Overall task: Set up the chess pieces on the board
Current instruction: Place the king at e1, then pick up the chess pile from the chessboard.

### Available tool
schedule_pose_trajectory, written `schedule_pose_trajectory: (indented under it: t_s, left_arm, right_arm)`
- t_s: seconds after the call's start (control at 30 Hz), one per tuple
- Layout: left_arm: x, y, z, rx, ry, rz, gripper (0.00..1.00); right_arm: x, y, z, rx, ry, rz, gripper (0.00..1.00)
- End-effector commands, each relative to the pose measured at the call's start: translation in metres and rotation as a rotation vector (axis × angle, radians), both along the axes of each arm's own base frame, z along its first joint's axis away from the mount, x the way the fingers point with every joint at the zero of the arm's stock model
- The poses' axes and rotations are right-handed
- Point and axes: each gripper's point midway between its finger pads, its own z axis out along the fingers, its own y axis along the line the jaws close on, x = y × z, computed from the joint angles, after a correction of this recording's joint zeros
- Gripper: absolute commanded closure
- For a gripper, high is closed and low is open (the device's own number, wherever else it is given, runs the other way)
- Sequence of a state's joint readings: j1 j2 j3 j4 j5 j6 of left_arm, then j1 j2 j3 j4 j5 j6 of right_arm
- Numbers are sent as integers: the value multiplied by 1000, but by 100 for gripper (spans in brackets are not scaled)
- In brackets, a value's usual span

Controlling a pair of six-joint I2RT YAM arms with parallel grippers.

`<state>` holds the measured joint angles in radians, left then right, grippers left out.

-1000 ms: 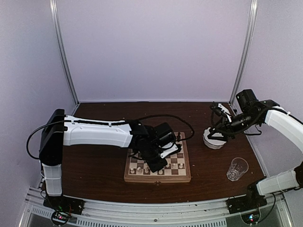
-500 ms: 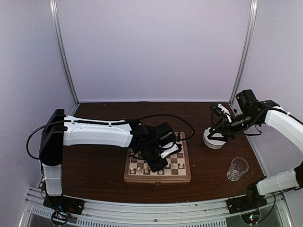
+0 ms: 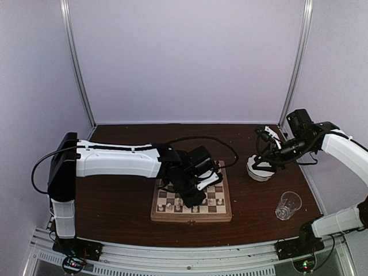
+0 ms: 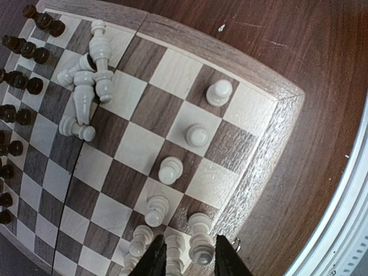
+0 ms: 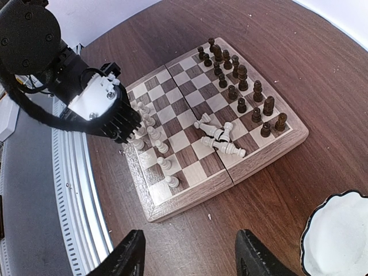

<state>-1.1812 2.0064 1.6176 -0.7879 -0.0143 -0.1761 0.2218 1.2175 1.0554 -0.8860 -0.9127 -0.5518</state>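
Observation:
The board [image 3: 191, 217] lies mid-table. Dark pieces [image 5: 241, 86] stand in two rows along its far side. Several cream-white pieces [image 4: 196, 135] stand along its near side, and a few white pieces [image 4: 86, 86] lie toppled in a heap near the middle. My left gripper [image 4: 190, 259] hangs low over the board's near edge [image 3: 187, 201]. Its jaws are apart, with two upright white pieces [image 4: 201, 241] between them. My right gripper [image 5: 192, 256] is part open and empty, high above bare table beside the board; in the top view it [image 3: 266, 149] hovers over the bowl.
A white scalloped bowl [image 3: 259, 171] stands right of the board and shows at the right wrist view's corner [image 5: 339, 236]. A clear glass [image 3: 287, 205] stands at the near right. The metal rail runs along the table's near edge [image 5: 75, 190].
My left gripper has shifted slightly over the board's near rows. The right arm has not moved.

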Motion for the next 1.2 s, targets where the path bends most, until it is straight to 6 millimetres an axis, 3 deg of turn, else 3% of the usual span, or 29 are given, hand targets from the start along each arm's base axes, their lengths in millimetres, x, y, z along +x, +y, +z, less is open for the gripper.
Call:
schedule_pose_trajectory:
  t_s: [0.0, 0.13, 0.23, 0.43, 0.57, 0.63, 0.77, 0.9, 1.17]
  left_arm:
    - [-5, -17, 52, -133, 4, -7, 68]
    - [-3, -24, 93, -221, -23, -13, 63]
    - [10, -20, 102, -252, -10, 23, 59]
    - [69, -5, 93, -317, 81, 247, 60]
    - [89, -10, 86, -333, 96, 354, 60]
    - [97, -11, 72, -312, 89, 398, 59]
    - [103, -17, 46, -301, 126, 431, 60]
    - [105, -14, 35, -304, 143, 473, 60]
    - [108, 29, 46, -365, 136, 608, 59]
  right_arm:
    - [-3, 0, 5, 17, -17, 11, 44]
    - [-3, 1, 5, 15, -25, 26, 44]
    - [-2, 2, 4, -2, -35, 64, 45]
    - [16, 19, -16, -121, -58, 156, 49]
    - [32, 38, -33, -187, -70, 213, 50]
    - [41, 43, -38, -187, -48, 214, 51]
    - [48, 53, -46, -158, -16, 225, 51]
    - [50, 64, -73, -256, -92, 298, 51]
    - [69, 86, -100, -374, -113, 378, 52]
